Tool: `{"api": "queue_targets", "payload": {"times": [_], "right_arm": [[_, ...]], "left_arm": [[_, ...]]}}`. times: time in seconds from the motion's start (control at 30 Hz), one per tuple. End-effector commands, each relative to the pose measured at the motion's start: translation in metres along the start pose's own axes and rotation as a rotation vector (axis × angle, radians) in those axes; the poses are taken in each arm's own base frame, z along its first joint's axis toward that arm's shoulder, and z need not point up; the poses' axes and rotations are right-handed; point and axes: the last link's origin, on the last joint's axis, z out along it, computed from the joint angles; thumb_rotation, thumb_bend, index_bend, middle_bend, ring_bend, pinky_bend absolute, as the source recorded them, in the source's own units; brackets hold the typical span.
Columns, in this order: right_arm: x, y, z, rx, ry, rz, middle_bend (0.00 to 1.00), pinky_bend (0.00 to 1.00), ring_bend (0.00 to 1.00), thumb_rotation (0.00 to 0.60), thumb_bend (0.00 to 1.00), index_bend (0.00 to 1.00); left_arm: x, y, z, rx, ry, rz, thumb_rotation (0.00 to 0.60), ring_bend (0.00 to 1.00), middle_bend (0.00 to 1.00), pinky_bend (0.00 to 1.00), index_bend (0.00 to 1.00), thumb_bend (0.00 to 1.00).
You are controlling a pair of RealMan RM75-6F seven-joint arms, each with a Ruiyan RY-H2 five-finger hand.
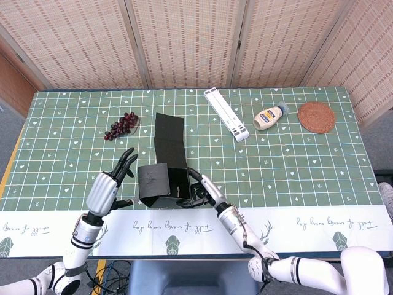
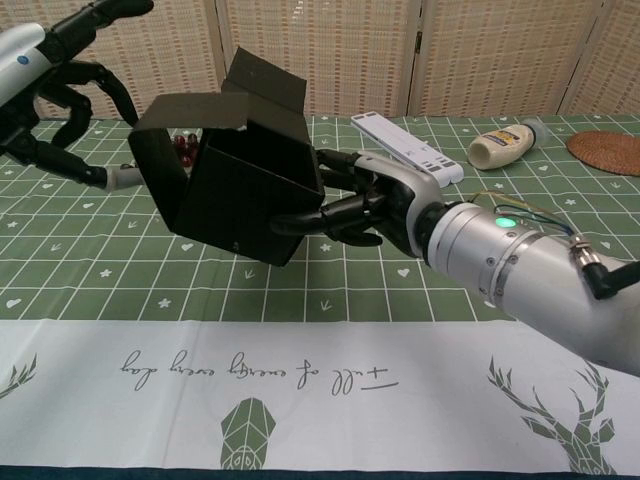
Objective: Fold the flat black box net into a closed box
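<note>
Box net (image 2: pixel 240 190), partly folded into an open-sided black cube, held above the table (image 1: pixel 295 166) near its front edge. Right hand (image 2: pixel 375 200) grips its side wall; left hand (image 2: pixel 60 80), fingers (image 1: pixel 126 161) spread wide, beside the folded-over flap.

This looks like a staged test room rather than a lived-in home. Woven folding screens (image 1: pixel 184 40) fence off one desk (image 1: pixel 319 166), which is spread with a green patterned cloth. Household props lie scattered on it: grapes (image 1: pixel 121 125), a sauce bottle (image 1: pixel 270 117) and a coaster (image 1: pixel 317 117).
</note>
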Motion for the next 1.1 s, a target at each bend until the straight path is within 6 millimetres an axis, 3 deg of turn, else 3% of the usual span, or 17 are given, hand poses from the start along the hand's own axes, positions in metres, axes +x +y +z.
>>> {"api": "queue_targets", "payload": {"times": [0.03,0.23,0.53,0.83,1.1], "right_arm": [[-0.005,0.003,0.006,-0.011,-0.003,-0.018,0.46,1.0,0.78,0.6,0.28,0.32],[-0.011,0.011,0.016,-0.035,-0.006,-0.071,0.46,1.0,0.78,0.6,0.28,0.32],[-0.022,0.024,0.031,-0.077,-0.027,-0.171,0.46,1.0,0.78,0.6,0.28,0.32],[-0.032,0.035,0.042,-0.102,-0.043,-0.267,0.46,1.0,0.78,0.6,0.28,0.32],[-0.032,0.041,0.044,-0.103,-0.048,-0.321,0.44,1.0,0.78,0.6,0.28,0.32]], "left_arm": [[-0.015,-0.001,0.003,-0.032,-0.039,0.064,0.6,0.45,0.0,0.83,0.0,0.09],[-0.033,-0.007,0.007,-0.051,-0.072,0.061,0.6,0.48,0.01,0.83,0.08,0.09],[-0.061,-0.024,0.006,-0.088,-0.105,0.081,0.6,0.53,0.17,0.85,0.28,0.09],[-0.086,-0.04,0.0,-0.115,-0.161,0.132,0.6,0.55,0.22,0.86,0.32,0.09],[-0.091,-0.049,-0.008,-0.127,-0.185,0.105,0.6,0.56,0.25,0.86,0.34,0.09]]}}
